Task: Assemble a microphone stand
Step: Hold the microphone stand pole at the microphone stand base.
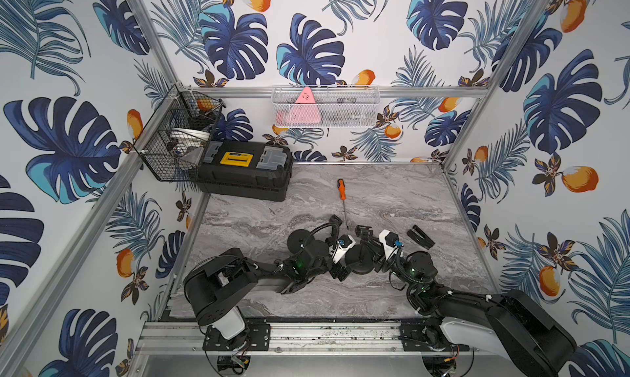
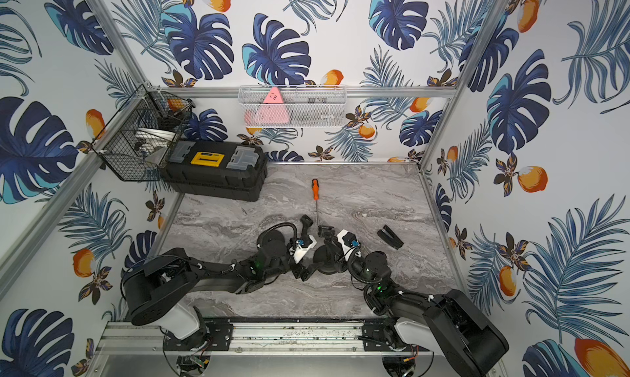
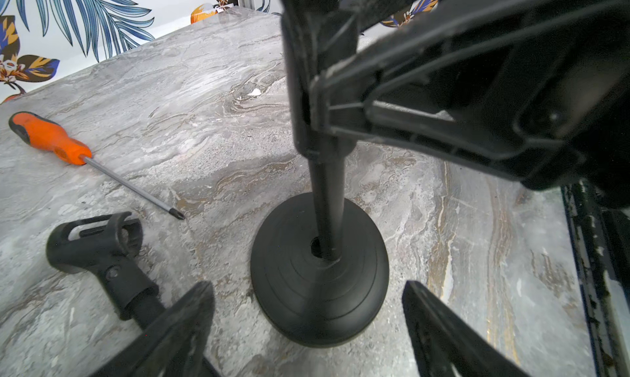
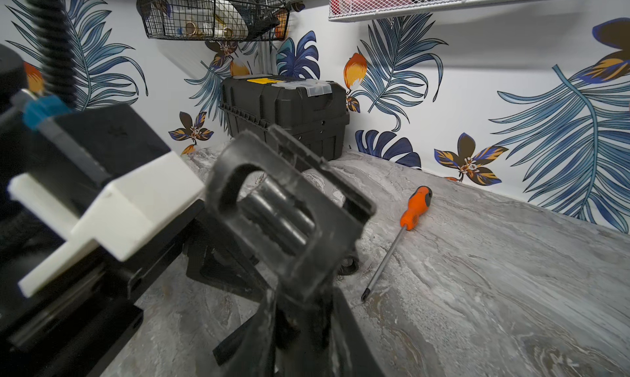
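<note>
While the right arm is gripping the pole, both arms are meeting near the table's front middle.
Right gripper [image 3: 305, 116]: clamping tight on the upper part of the pole [image 3: 329, 201].
Pole: standing almost upright, its foot resting at the centre hole of the base [image 1: 358, 261]; part of the hole is showing beside it.
Base: sitting toward 6 o'clock from the table centre, apart from every edge.
Left gripper [image 3: 306, 288]: fingers standing wide apart, one on each side of the base, holding nothing.
Mic clip [image 3: 99, 252]: lying at 11 o'clock of the base, near the screwdriver tip, not touching it.
Screwdriver [image 1: 342, 201]: lying at 12 o'clock of the base, handle pointing toward the back wall.
Black clamp part [image 1: 421, 237]: lying at 2 o'clock, nearing the right edge.
Toolbox [image 1: 245, 170]: filling the 10 o'clock corner.
Open room: the bare table [image 1: 392, 194] is stretching free from 12 to 3 o'clock; the left arm is crossing the 8 o'clock side.
</note>
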You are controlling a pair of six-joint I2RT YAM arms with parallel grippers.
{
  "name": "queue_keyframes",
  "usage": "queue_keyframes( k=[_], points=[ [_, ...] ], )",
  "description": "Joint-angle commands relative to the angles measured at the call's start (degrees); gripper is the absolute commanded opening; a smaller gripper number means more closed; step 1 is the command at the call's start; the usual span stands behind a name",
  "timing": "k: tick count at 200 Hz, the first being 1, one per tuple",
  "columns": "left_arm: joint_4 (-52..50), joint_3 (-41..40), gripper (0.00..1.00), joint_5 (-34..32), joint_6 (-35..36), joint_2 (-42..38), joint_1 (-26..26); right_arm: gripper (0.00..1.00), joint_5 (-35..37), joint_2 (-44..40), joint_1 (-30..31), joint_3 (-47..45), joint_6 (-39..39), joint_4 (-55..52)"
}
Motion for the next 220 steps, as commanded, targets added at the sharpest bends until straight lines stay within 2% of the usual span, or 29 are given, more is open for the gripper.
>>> queue_keyframes(
  k=[1, 57, 99, 176, 220],
  points=[
    [3.76, 1.16, 0.9, -2.49, -1.12, -0.11, -1.62, 0.16, 0.02, -0.23, 0.08, 0.55, 0.04, 0.89],
    [2.91, 0.49, 0.89, -4.9, 0.5, -3.18, -2.76, 0.16, 0.56, 0.64, 0.08, 1.08, -1.01, 0.59],
    [3.98, -0.14, 0.88, -4.99, 0.71, -2.25, -2.81, 0.16, 1.6, 3.43, 0.03, 0.48, -1.38, 5.27],
    [3.6, -0.16, 0.89, -5.13, 0.63, -2.22, -2.81, 0.16, 0.48, 1.52, -0.01, 0.75, -2.2, 3.93],
    [3.67, -0.23, 0.89, -5.13, 0.53, -2.05, -2.8, 0.16, 0.72, 4.0, -0.01, 0.26, -1.97, 6.84]
  ],
)
